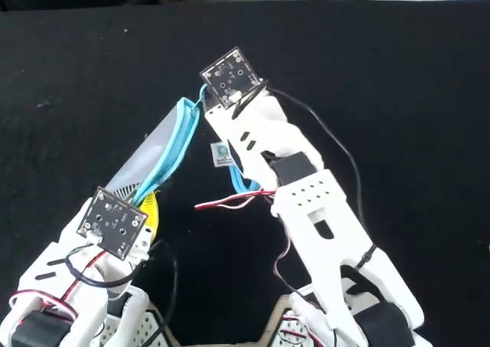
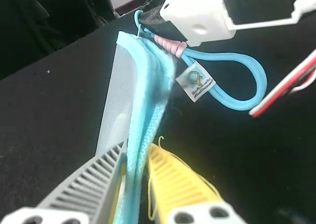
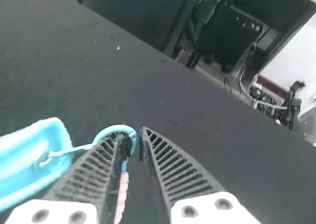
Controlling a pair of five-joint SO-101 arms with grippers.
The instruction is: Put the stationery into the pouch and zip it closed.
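The pouch (image 1: 153,152) is grey mesh with a light blue zipper edge and is held slanted above the black table. My left gripper (image 1: 149,201) is shut on its near end, and the left wrist view shows the blue edge (image 2: 140,110) pinched between the grey and yellow fingers (image 2: 137,147). My right gripper (image 1: 207,106) sits at the pouch's far end, shut on the zipper pull (image 3: 121,135), a blue ring with a pink bead. A blue strap loop (image 2: 237,85) with a white tag (image 2: 195,83) hangs from that end.
The black tablecloth (image 1: 398,79) stretches wide on all sides of the arms. Red and white wires (image 1: 230,201) cross between the two arms. Dark furniture and cables (image 3: 222,31) stand beyond the table's far edge.
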